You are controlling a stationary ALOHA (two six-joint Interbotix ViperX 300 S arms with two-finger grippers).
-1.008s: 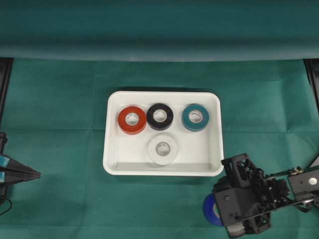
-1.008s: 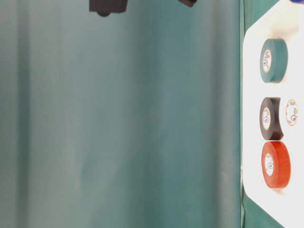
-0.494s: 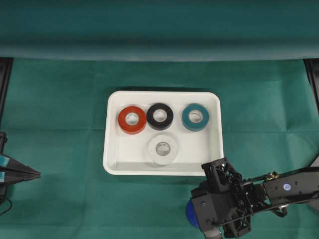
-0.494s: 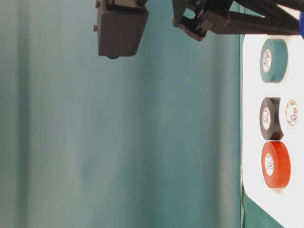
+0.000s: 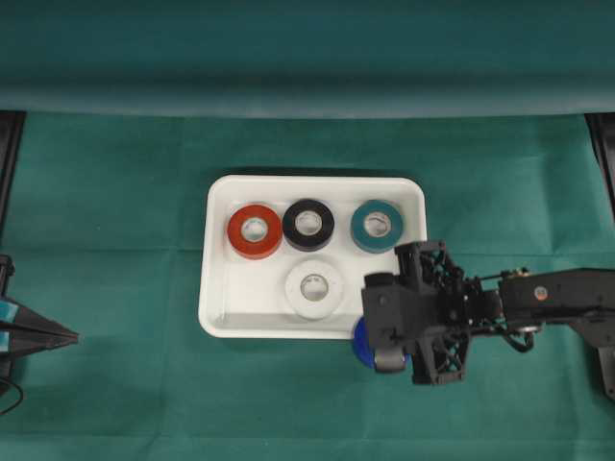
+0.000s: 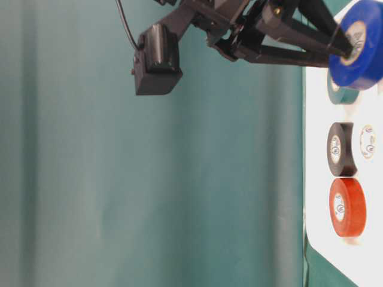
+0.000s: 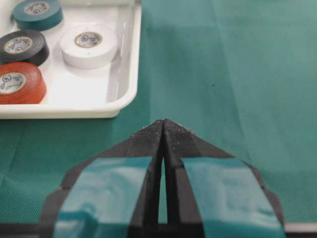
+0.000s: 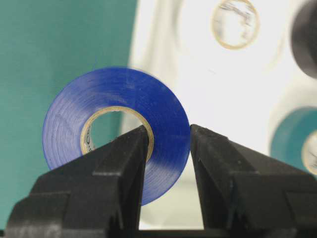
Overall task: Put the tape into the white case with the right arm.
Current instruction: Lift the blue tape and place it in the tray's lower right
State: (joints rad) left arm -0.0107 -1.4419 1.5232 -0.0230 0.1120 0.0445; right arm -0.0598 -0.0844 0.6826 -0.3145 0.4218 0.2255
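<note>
My right gripper [image 8: 169, 130] is shut on a blue tape roll [image 8: 119, 87], one finger through its core and the other against the outer face. The roll [image 5: 362, 342] hangs on edge, lifted, at the front right rim of the white case [image 5: 219, 307]. In the table-level view the blue roll [image 6: 357, 45] is held above the case [image 6: 314, 149], in front of the teal roll. My left gripper [image 7: 163, 121] with light-blue patches stays shut and empty at the left table edge [image 5: 67, 335].
Inside the case lie a red roll [image 5: 255, 231], a black roll [image 5: 308, 225], a teal roll [image 5: 377, 227] and a white roll [image 5: 314, 287]. Green cloth [image 5: 115, 192] covers the table all round.
The right arm has swung from the front right of the table up and left to the case's front right rim, carrying the blue roll. The left arm has not moved.
</note>
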